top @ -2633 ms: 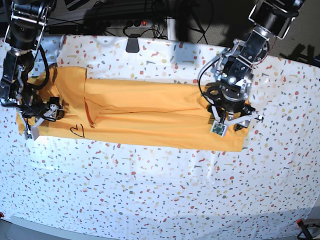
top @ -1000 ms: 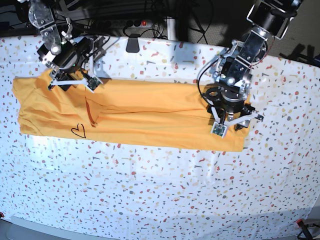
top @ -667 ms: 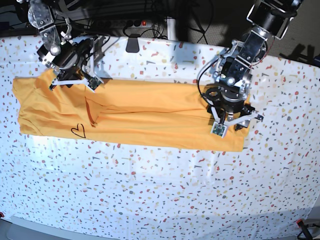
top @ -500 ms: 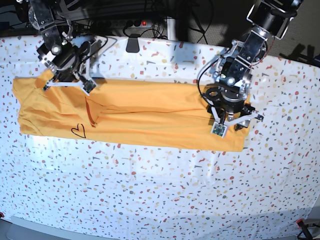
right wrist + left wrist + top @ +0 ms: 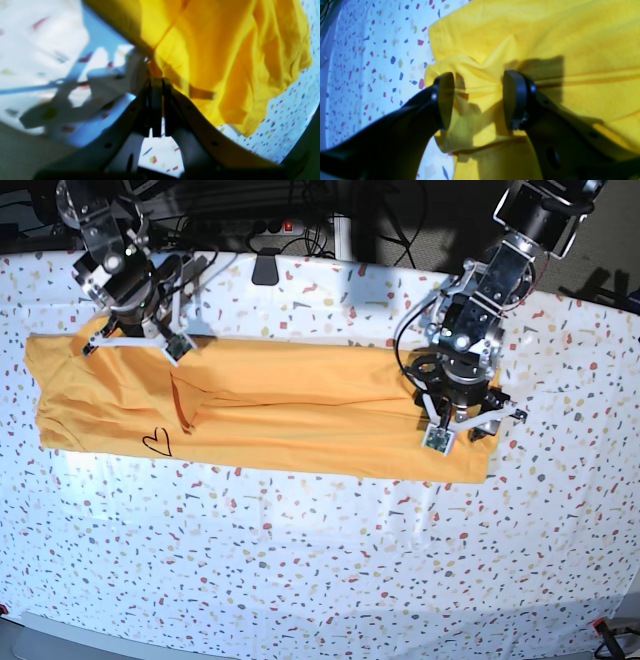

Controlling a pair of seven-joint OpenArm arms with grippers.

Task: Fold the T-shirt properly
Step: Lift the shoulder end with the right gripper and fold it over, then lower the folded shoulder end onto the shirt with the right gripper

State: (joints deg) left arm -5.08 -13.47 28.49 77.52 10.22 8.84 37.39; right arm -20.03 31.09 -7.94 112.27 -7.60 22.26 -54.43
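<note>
Altogether I counted one T-shirt (image 5: 270, 405), my two grippers, and one speckled cloth (image 5: 300, 560) covering the table under everything. The T-shirt lay folded into a long orange-yellow band, running from beneath my right gripper (image 5: 135, 332) across to my left gripper (image 5: 462, 420), with a small black heart mark (image 5: 155, 441) drawn on it, just in front of my right gripper.

My left gripper (image 5: 476, 100) stood with its fingers spread wide, both tips pressed down on the shirt's end, a puckered ridge of fabric rising between them. Nothing was clamped there; the cloth only bunched in the gap, and the speckled cover (image 5: 370, 50) showed just beyond the outer finger (image 5: 445, 97).

My right gripper (image 5: 156, 83) had its fingers drawn fully together, pinching the shirt's edge; the yellow fabric (image 5: 225, 62) ran up and away from the closed tips, lifted a little off the table cover.

Against the frame from a second before, my right gripper had gone from wide open above the shirt's far edge to closed on it, and it had shifted slightly toward that edge. My left gripper had stayed where it was, spread the same. The shirt's outline had barely changed.
</note>
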